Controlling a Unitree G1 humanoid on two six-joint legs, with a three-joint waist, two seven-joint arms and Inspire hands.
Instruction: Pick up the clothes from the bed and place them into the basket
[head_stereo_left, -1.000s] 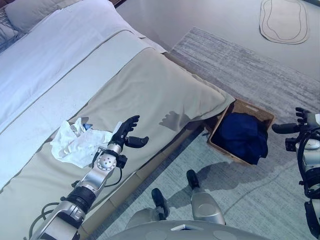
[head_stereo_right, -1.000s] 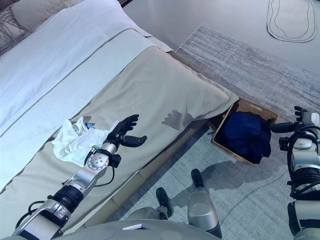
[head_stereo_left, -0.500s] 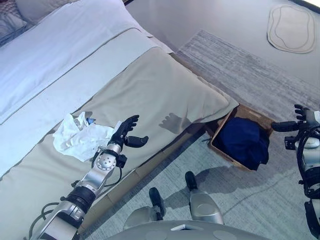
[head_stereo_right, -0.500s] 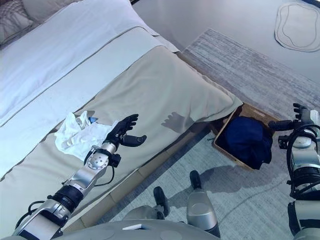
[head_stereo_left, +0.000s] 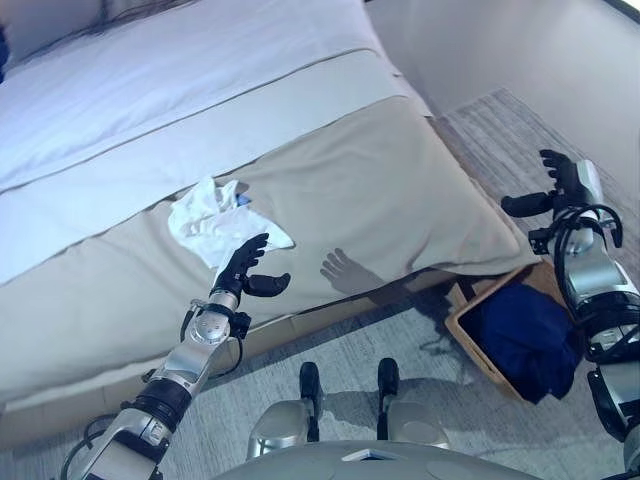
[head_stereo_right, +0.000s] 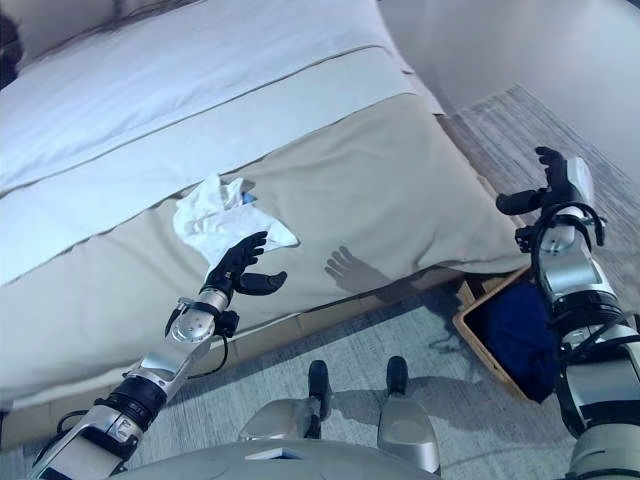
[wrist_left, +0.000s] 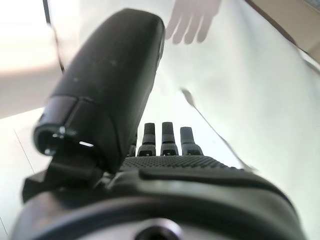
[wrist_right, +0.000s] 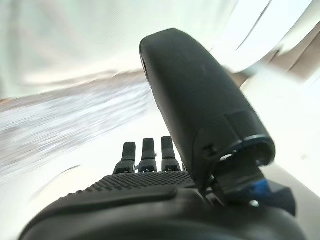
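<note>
Peeking half out from behind the right arm, the brown wicker basket (head_stereo_left: 478, 330) on the floor holds dark blue clothing (head_stereo_left: 522, 335). The left robot hand (head_stereo_left: 243, 271) hovers released, fingers straight, just short of the crumpled white garment (head_stereo_left: 213, 219) on the beige-covered bed (head_stereo_left: 380, 190); the right robot hand (head_stereo_left: 553, 187) is raised, fingers spread, empty.

Grey patterned rug (head_stereo_left: 330, 350); pale bare floor (head_stereo_left: 500, 40)

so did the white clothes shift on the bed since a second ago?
No. The camera swung; the white clothes lie on the beige cover by the left hand, as before.
</note>
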